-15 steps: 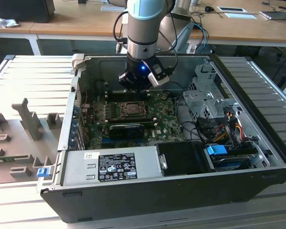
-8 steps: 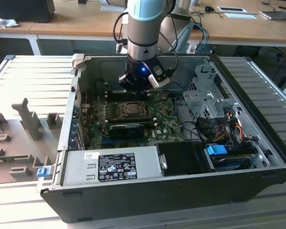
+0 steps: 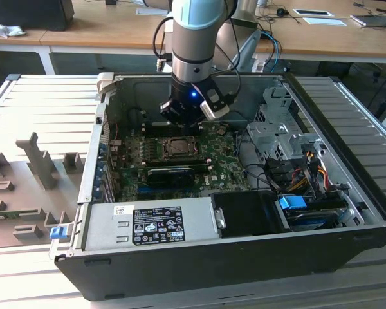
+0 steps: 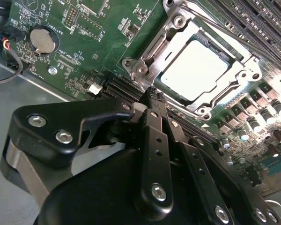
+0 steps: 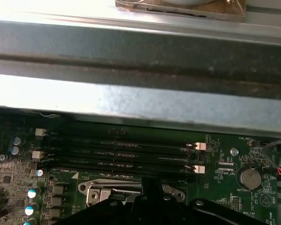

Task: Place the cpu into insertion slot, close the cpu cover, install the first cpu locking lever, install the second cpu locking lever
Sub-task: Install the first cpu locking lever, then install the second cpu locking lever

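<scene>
Second wrist view: cpu flat in insertion slot.

Open space above insertion slot; memory slots, case wall crowd beside

insertion slot hardly hidden by gripper in second wrist view

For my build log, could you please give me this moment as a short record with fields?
cpu: pale square cpu lies in the insertion slot
cpu cover: silver cpu cover lies around the chip
gripper: gripper with fingers shut, holding nothing, tips beside the socket's edge
arm: reaches down into the open computer case
board: green circuit board with a coin battery
</scene>
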Action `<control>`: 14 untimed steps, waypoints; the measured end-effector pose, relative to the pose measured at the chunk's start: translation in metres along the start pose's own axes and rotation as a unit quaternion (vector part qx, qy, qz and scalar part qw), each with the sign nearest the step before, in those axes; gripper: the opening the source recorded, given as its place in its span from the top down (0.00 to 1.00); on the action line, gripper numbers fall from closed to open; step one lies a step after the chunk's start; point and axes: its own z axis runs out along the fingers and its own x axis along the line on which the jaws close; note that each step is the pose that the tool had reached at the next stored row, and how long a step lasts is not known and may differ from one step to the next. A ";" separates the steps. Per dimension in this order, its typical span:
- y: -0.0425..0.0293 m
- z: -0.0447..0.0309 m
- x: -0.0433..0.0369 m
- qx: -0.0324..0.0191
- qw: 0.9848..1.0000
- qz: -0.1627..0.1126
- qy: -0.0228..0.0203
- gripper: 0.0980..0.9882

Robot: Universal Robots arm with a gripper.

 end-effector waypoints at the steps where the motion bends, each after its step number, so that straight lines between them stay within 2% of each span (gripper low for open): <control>1: -0.0002 0.0000 0.0000 0.000 1.000 0.000 0.000 0.99; 12: -0.0116 -0.0017 0.0011 0.000 1.000 0.000 0.000 0.99; 14: -0.0114 -0.0050 0.0011 0.000 1.000 0.000 0.000 0.99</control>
